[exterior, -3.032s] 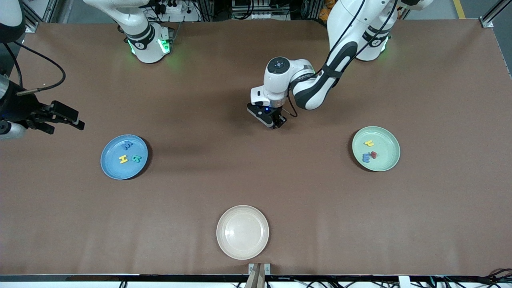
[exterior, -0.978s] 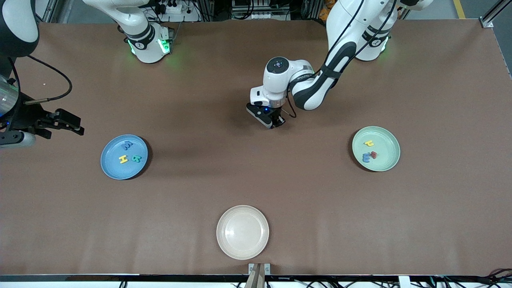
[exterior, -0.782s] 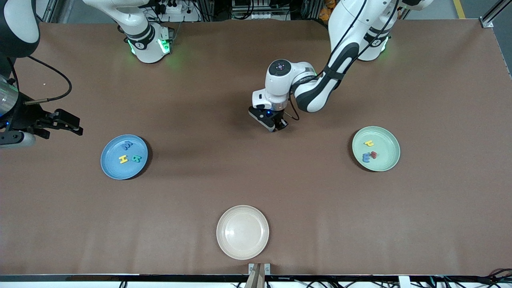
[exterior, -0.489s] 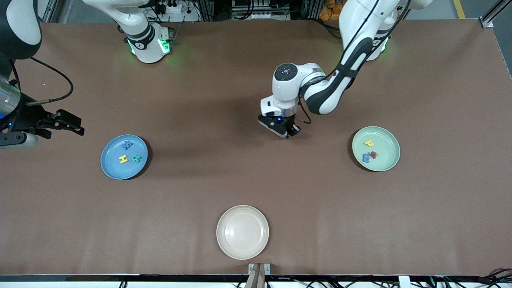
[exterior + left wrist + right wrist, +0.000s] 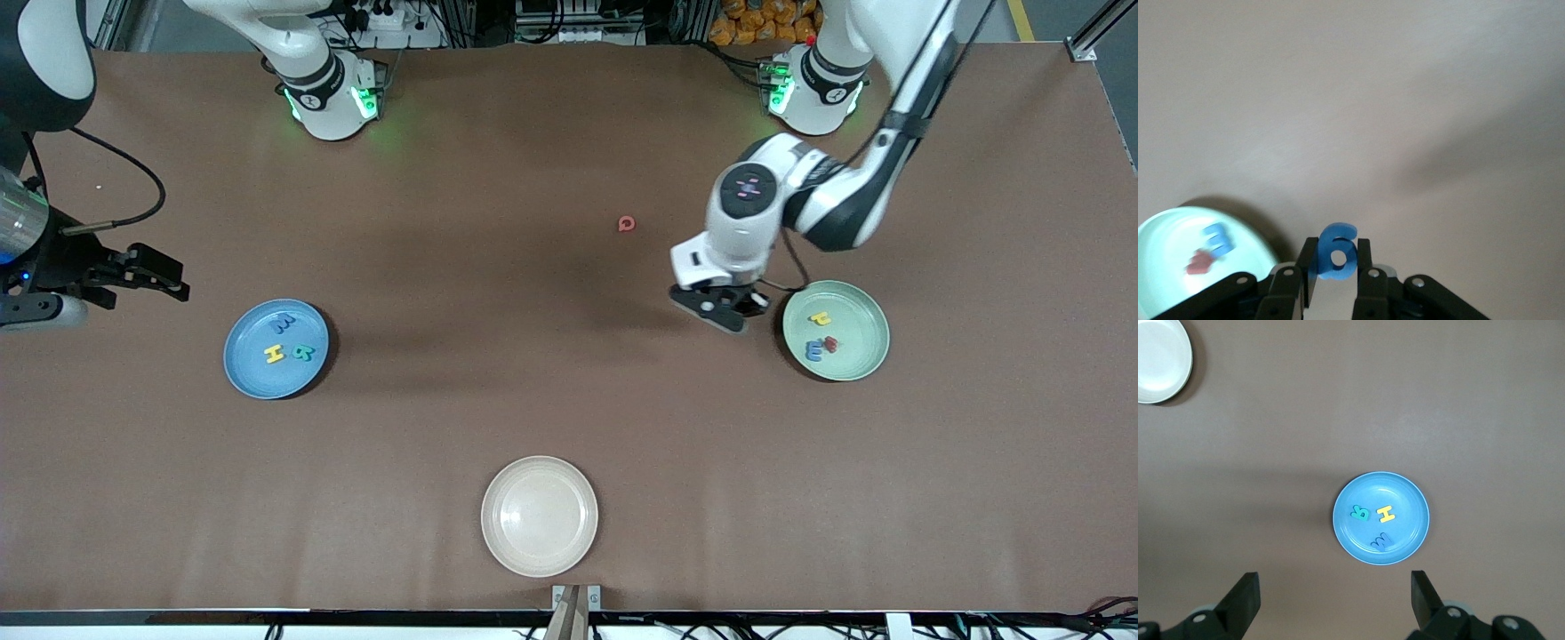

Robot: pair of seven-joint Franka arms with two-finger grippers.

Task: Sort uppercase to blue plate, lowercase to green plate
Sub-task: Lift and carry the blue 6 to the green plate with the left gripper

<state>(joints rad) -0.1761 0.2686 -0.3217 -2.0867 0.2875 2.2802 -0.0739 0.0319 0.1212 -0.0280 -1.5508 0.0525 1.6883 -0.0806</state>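
Lowercase g/9-shaped letter [image 5: 1336, 251], blue, is pinched upright between the left gripper [image 5: 722, 313]'s two fingers, its side edges against the pads, its long axis running along the fingers with the round bowl down in the grip and the curled tail poking out past the tips. That gripper hangs over bare table just beside the green plate [image 5: 867, 356], at the rim that faces the right arm's end. On the green plate lie the yellow h [image 5: 820, 317], the red w [image 5: 831, 343] and the blue m [image 5: 813, 351], bunched close together; the red and blue ones show blurred in the left wrist view. The table [image 5: 569, 427] is one wide brown mat, matte and faintly rippled, with aluminium framing, cables and power strips along the robots' edge. Alone on the mat lies the red Q [image 5: 628, 224], flat, farther from the front camera than the left gripper and toward the table's middle. The right gripper [image 5: 160, 276] waits high over the table's edge at the right arm's end, fingers spread wide apart with nothing between them. The blue plate [image 5: 249, 373] carries the blue M [image 5: 283, 324], the yellow H [image 5: 275, 354] and the teal R [image 5: 304, 352], the H and R side by side, nearer the camera than the M. A cream plate [image 5: 498, 542] sits bare closest to the front camera.
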